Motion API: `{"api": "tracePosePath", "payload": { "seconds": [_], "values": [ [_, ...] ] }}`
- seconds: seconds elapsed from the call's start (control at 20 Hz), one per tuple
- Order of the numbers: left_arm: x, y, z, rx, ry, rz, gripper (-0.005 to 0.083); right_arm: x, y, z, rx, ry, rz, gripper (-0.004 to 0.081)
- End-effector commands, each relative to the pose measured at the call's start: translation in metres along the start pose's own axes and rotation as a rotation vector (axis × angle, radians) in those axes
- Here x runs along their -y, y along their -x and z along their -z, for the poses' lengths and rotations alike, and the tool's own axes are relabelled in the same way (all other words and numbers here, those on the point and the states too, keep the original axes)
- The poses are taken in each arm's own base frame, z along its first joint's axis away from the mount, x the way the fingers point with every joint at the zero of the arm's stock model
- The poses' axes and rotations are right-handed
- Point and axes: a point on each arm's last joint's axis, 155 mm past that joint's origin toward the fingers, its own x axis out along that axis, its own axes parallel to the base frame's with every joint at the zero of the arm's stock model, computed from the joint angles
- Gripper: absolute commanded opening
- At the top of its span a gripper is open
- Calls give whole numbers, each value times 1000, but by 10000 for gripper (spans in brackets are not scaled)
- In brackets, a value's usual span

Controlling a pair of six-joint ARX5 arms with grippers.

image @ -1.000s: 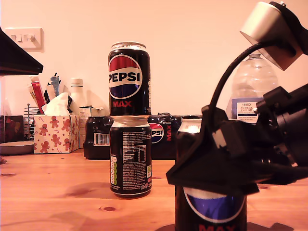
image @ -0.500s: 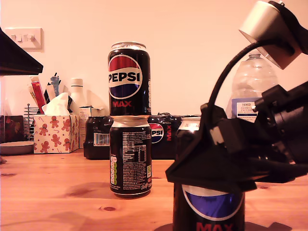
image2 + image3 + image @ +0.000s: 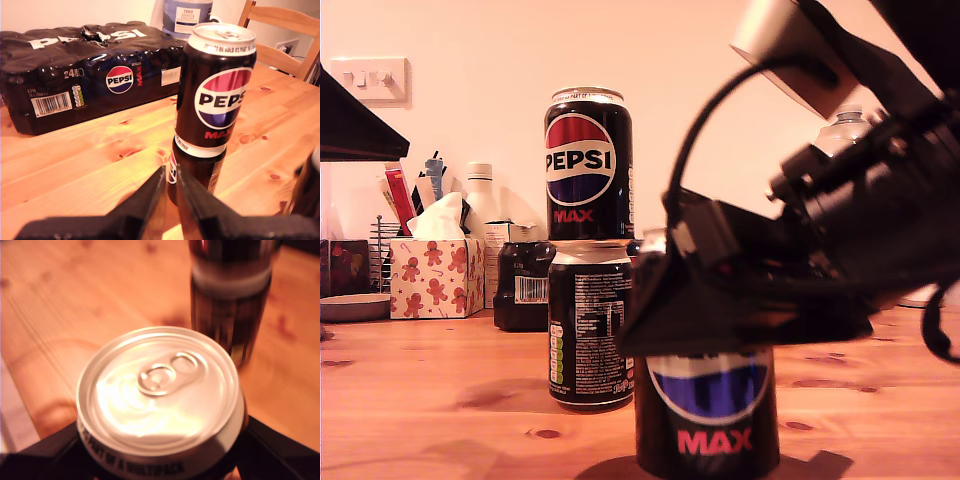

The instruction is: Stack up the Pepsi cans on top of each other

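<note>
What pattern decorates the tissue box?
Gingerbread men and candy canes on the tissue box, clearest in the exterior view.

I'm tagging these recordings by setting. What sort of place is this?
Probably a home kitchen or dining area: a knotty pine table, a gingerbread-print tissue box beside a holder of utensils, a wooden chair, and a shrink-wrapped black multipack of Pepsi Max cans stored against the wall.

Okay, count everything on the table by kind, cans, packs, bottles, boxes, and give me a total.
Loose Pepsi cans: 3 — top of stack, bottom of stack, one held in my second gripper
Multipack: 1
Water bottle: 1
Tissue box: 1
White bottle: 1
Small white carton: 1
Total: 8
</note>
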Motion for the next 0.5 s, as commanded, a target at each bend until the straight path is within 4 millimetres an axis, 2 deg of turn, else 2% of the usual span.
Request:
{"api": "tracePosePath", "payload": {
  "seconds": [0.0,0.45],
  "values": [
    [0,0,8,-11,-11,3,46,-7,15,-63,141,7,-14,326],
    [20,1,9,-15,-13,109,48,-10,54,-159,185,13,14,321]
  ]
}}
